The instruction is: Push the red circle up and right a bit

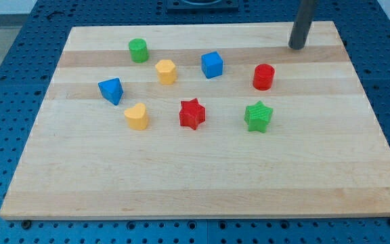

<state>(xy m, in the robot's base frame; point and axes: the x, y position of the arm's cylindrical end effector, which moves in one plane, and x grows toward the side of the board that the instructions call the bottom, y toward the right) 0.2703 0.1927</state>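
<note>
The red circle (264,76) stands on the wooden board (202,176) at the view's upper right. My tip (296,47) rests on the board near its top edge, up and to the right of the red circle, a short gap away. The rod rises out of the view's top.
A blue cube (212,64), yellow pentagon-like block (166,71) and green cylinder (139,50) lie left of the red circle. A green star (258,116), red star (192,113), yellow heart (137,116) and blue triangle (112,90) lie lower. The board sits on a blue pegboard (5,102).
</note>
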